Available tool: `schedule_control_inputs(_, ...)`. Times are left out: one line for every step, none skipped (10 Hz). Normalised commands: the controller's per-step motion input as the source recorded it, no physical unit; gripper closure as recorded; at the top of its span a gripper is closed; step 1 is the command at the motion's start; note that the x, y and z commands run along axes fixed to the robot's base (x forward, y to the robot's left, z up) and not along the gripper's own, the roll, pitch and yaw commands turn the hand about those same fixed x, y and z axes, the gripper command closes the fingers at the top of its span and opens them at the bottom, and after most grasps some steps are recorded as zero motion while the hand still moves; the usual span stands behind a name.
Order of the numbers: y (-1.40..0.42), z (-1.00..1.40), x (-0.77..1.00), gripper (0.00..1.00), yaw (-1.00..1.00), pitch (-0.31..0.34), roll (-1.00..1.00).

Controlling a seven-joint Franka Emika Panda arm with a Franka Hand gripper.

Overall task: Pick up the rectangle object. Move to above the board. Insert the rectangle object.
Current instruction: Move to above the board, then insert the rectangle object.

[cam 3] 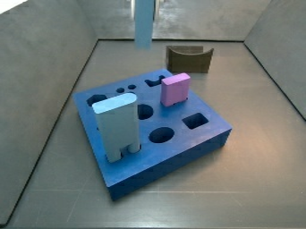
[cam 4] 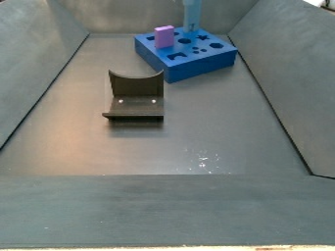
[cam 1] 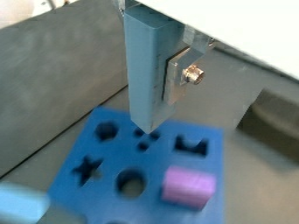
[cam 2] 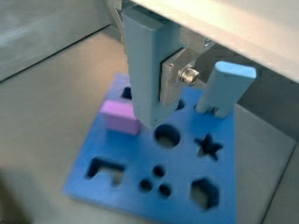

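Your gripper (cam 1: 176, 74) pinched the rectangle object (cam 1: 146, 70), its long axis upright, lower end hanging above the board (cam 1: 111, 157).

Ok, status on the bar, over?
Gripper shut on rectangle object, held above the board. Not inserted. Pink block and cyan slab already seated nearby.
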Motion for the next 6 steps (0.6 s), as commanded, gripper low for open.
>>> schedule_control_inputs(-0.42, -0.15, 0.08, 1.00, 0.01, 0.001, 0.07)
schedule_control_inputs(-0.30, -0.11, 0.07, 1.00, 0.01, -0.001, 0.07)
schedule_control_inputs(-0.04, 0.00, 0.00, 1.00, -0.06, 0.000, 0.00)
schedule_control_inputs(-0.17, 0.00, 0.08, 1.00, -0.77, 0.031, 0.10)
schedule_control_inputs(-0.17, 0.00, 0.00, 1.00, -0.93, 0.017, 0.07)
schedule_control_inputs(-0.14, 0.00, 0.00, 1.00, -0.85, 0.037, 0.11)
